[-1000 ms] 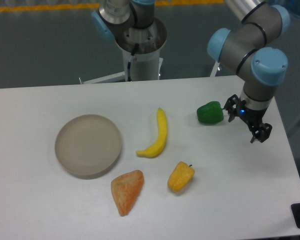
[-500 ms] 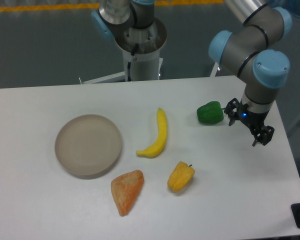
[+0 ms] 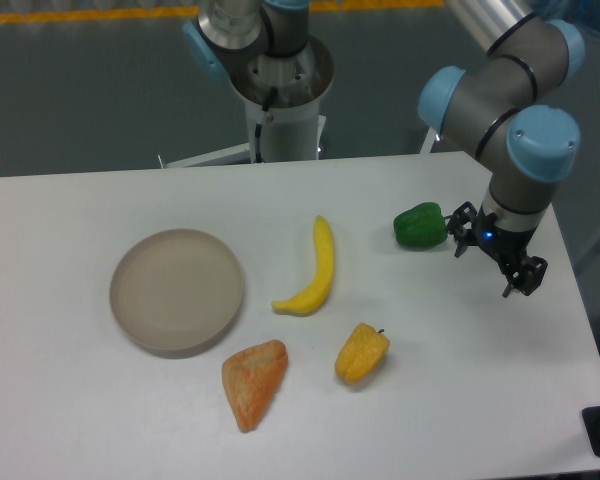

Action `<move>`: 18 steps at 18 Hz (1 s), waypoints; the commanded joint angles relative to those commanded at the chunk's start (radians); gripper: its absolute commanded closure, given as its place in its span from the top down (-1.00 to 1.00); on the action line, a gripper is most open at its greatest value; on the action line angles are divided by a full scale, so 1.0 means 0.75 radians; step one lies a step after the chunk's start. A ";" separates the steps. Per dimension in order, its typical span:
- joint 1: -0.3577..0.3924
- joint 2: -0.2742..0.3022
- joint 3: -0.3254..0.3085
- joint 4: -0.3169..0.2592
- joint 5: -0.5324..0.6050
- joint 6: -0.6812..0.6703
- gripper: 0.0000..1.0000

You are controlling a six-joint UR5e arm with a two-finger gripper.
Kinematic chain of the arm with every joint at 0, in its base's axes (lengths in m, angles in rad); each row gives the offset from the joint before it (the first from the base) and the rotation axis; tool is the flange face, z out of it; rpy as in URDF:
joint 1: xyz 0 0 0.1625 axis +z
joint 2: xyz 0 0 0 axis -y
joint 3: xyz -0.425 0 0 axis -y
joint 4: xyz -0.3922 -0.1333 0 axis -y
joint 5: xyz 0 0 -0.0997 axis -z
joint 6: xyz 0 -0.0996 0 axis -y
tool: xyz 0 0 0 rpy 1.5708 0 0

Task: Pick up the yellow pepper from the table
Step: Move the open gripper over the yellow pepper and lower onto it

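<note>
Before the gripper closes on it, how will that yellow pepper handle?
The yellow pepper looks lumpy and rounded, so it may rock or roll if nudged. Its smooth skin could slip between narrow fingers. It is probably light, looking like a small toy.

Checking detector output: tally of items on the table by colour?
Yellow: 2, the banana and the yellow pepper
Green: 1, the green pepper
Orange: 1, the orange wedge
Beige: 1, the plate
Total: 5
</note>
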 joint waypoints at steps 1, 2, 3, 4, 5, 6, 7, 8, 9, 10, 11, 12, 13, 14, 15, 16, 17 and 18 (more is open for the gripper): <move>-0.014 0.000 -0.008 0.002 0.000 -0.016 1.00; -0.041 -0.002 -0.006 0.002 0.000 -0.077 1.00; -0.063 -0.004 -0.004 0.008 -0.002 -0.167 1.00; -0.090 -0.014 0.004 0.020 -0.002 -0.301 1.00; -0.120 -0.028 0.006 0.037 -0.006 -0.378 1.00; -0.145 -0.035 0.006 0.055 -0.008 -0.435 1.00; -0.168 -0.049 0.006 0.069 -0.008 -0.476 1.00; -0.196 -0.059 0.008 0.084 -0.008 -0.531 1.00; -0.213 -0.069 0.006 0.098 -0.008 -0.558 1.00; -0.231 -0.082 0.006 0.108 -0.008 -0.577 1.00; -0.249 -0.094 0.006 0.119 -0.008 -0.587 1.00; -0.268 -0.106 0.006 0.127 -0.008 -0.603 1.00; -0.284 -0.114 0.008 0.129 -0.008 -0.630 1.00; -0.297 -0.123 0.010 0.135 -0.008 -0.656 1.00; -0.311 -0.131 0.010 0.143 -0.008 -0.667 1.00; -0.321 -0.133 0.010 0.143 -0.008 -0.671 1.00; -0.327 -0.139 0.006 0.143 -0.008 -0.671 1.00; -0.335 -0.141 0.006 0.143 -0.008 -0.673 1.00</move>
